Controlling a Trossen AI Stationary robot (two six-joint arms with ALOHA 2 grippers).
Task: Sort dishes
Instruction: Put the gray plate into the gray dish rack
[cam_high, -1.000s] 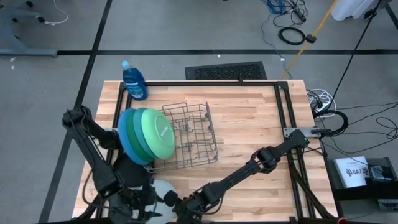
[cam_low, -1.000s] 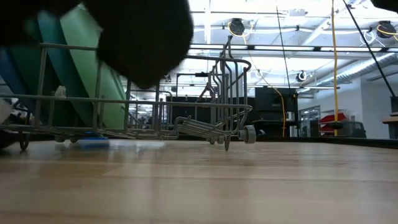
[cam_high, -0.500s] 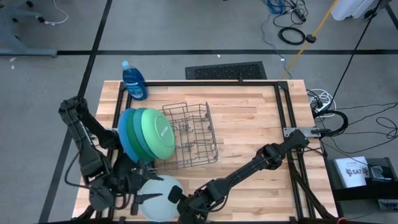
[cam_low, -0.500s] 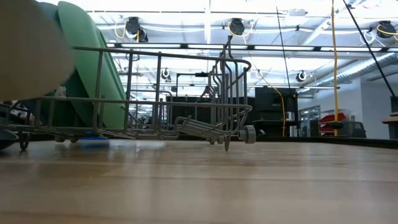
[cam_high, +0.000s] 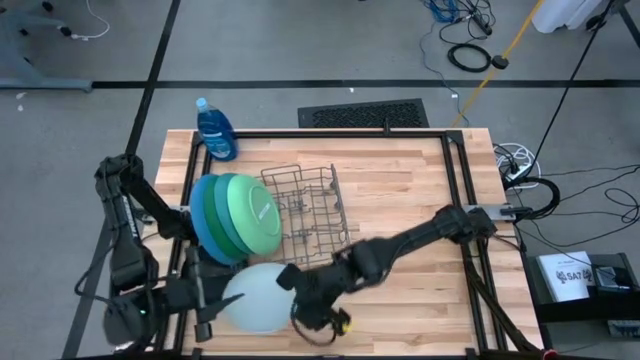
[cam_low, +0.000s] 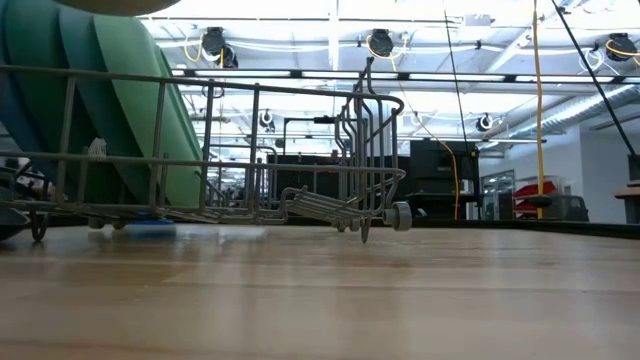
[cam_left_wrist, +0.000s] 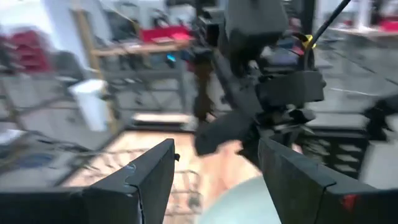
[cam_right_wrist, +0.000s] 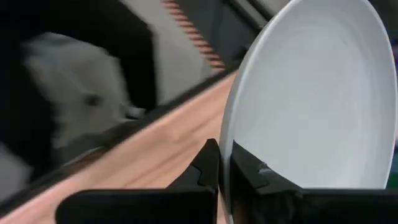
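Observation:
A pale blue-white plate (cam_high: 255, 298) hangs above the table's near left part, with my right gripper (cam_high: 293, 292) shut on its rim. In the low view only its lower edge (cam_low: 110, 5) shows. My left gripper (cam_high: 205, 312) stands open just left of that plate, pointing level at it and touching nothing. In the left wrist view the plate (cam_left_wrist: 249, 204) lies beyond my left gripper (cam_left_wrist: 214, 180). The blue, dark green and light green plates (cam_high: 235, 215) stand on edge in the left end of the grey wire rack (cam_high: 310, 215). My right gripper pinches the pale plate's rim (cam_right_wrist: 231, 127) between its two fingers, at the edge toward the table's right. The fingers (cam_right_wrist: 208, 165) come slanting down from the right. The plate is lifted clear of the table and lies nearly flat, reaching left from the fingers.
A blue soap bottle (cam_high: 215, 130) stands at the far left corner. The rack's right half (cam_high: 320, 205) holds no plates. Bare wood (cam_high: 420, 190) stretches over the table's right half. A black frame (cam_high: 455, 170) borders the table.
My right gripper has risen with the pale plate and carried it a little toward the far edge; the plate is now lifted clear of the table. My left gripper has drawn back toward the left edge, risen, and turned until it points level.

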